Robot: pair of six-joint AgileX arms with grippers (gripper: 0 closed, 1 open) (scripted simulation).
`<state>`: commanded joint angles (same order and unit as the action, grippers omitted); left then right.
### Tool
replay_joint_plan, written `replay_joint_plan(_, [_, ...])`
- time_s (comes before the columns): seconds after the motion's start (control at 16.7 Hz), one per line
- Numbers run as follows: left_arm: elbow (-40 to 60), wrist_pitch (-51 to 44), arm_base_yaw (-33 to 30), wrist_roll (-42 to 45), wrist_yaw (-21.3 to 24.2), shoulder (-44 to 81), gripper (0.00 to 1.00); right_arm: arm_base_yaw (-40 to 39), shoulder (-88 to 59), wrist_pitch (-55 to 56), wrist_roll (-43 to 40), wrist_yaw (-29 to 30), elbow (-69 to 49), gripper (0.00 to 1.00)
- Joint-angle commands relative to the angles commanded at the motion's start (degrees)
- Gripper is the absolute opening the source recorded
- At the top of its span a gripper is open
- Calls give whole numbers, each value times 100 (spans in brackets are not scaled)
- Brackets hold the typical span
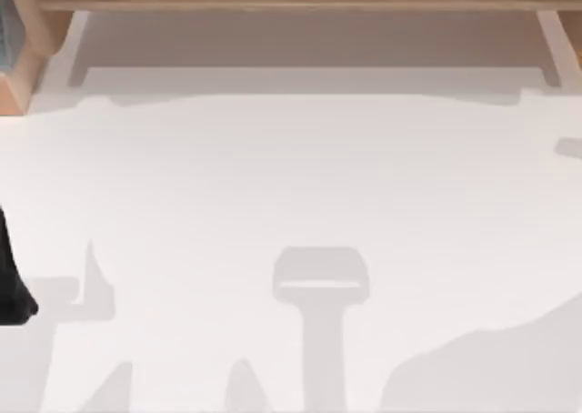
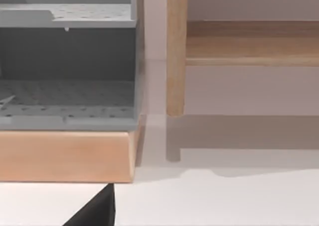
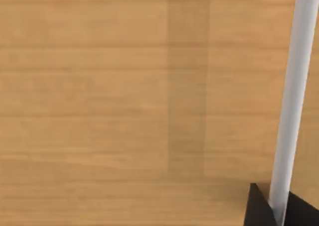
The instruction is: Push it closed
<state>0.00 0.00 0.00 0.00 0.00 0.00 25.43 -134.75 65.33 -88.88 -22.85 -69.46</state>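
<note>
Right gripper (image 3: 280, 207): fingers clasp handle (image 3: 297, 86) of wooden front (image 3: 99, 96); press squarely, wrist level; left gripper (image 2: 95, 211) idle, counter (image 1: 291, 186) 9 o'clock, grip cannot tell.

Pretty bare scene: a plain white desk (image 1: 291, 204) with soft grey shadows across it. At the desk's far edge on the left, a grey perforated rack (image 2: 67, 99) sits behind it.

pale wood cabinet (image 2: 65, 156), grey perforated shelves (image 2: 67, 99), white table (image 1: 291, 204).
</note>
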Motion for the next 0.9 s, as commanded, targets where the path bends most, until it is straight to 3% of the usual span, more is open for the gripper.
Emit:
replay_joint_plan(0.36, [0,0,0,0,0,0,100,-59,-114,-152,0,65,-242,0])
replay_joint_plan(0.9, [0,0,0,0,0,0,100,-59,-114,-152,0,65,-242,68])
